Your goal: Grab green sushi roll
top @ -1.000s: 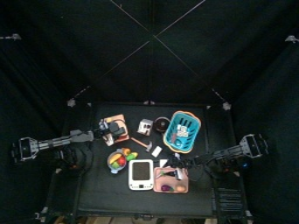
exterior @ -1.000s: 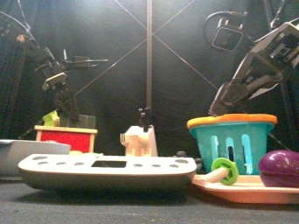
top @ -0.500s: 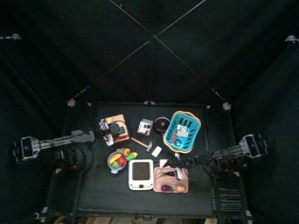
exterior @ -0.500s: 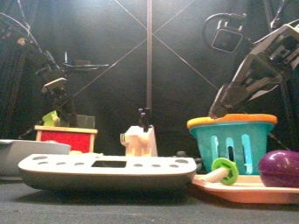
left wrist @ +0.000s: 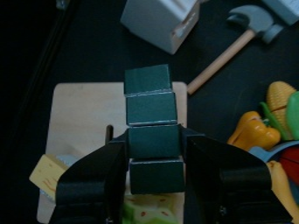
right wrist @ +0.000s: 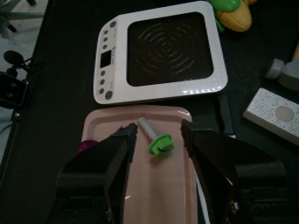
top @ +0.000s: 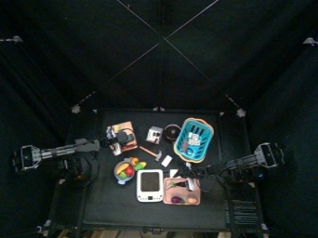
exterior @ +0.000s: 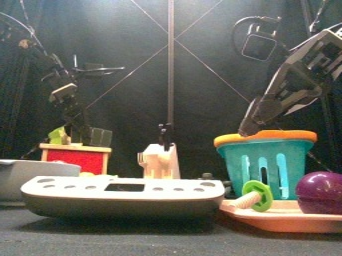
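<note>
Green sushi roll (left wrist: 152,118) lies at the table's left on a pale wooden board (left wrist: 84,109), a row of dark-green blocks running straight away from your left hand (left wrist: 155,149). That hand is unclenched, its jaws astride the near blocks of the roll; whether the pads already touch it cannot be told. To do this step well, I would keep the wrist square to the row, settle low enough that both pads meet the flat sides, and close gently so the blocks do not split apart or skid. A yellow wedge (left wrist: 47,171) sits on the board just beside one jaw, so mind you do not nip it. Further right are a white box (left wrist: 163,22), a toy hammer (left wrist: 239,35) and the fruit pile (left wrist: 271,118), near but not in your way. At far right your right hand (right wrist: 160,144) hangs with jaws apart over a pink tray (right wrist: 111,127), beside the white toy cooktop (right wrist: 158,52).
</note>
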